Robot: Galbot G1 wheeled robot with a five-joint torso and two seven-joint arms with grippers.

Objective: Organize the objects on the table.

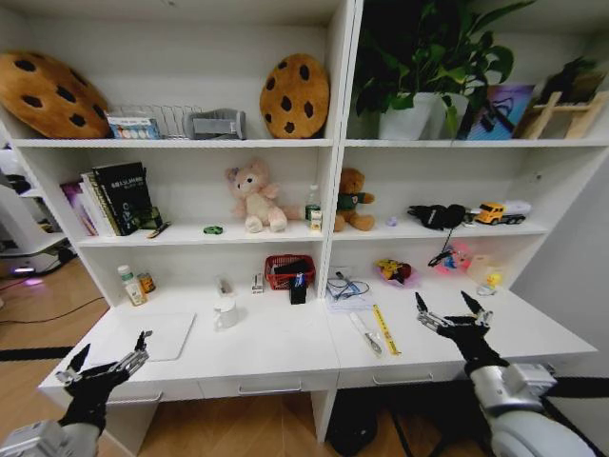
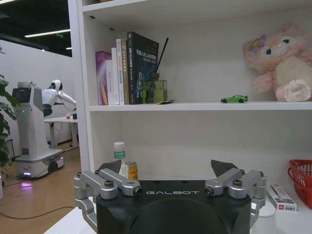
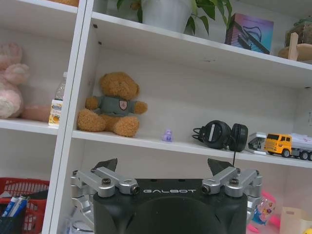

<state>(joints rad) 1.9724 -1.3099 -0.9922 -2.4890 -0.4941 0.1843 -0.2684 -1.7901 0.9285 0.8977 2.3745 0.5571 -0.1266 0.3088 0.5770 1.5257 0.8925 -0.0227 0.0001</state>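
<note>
Left gripper (image 1: 107, 358): jaws spread, empty, hovering at the long white desk's (image 1: 285, 347) left front edge.
Flat white board (image 1: 152, 335): just ahead of it and slightly inboard.
White ceramic mug (image 1: 226, 312): mid-desk, between the arms.
Yellow plastic ruler (image 1: 385, 329): long axis running front to back, nearer the right arm.
Right gripper (image 1: 450, 312): jaws spread, empty, just right of the ruler.
</note>
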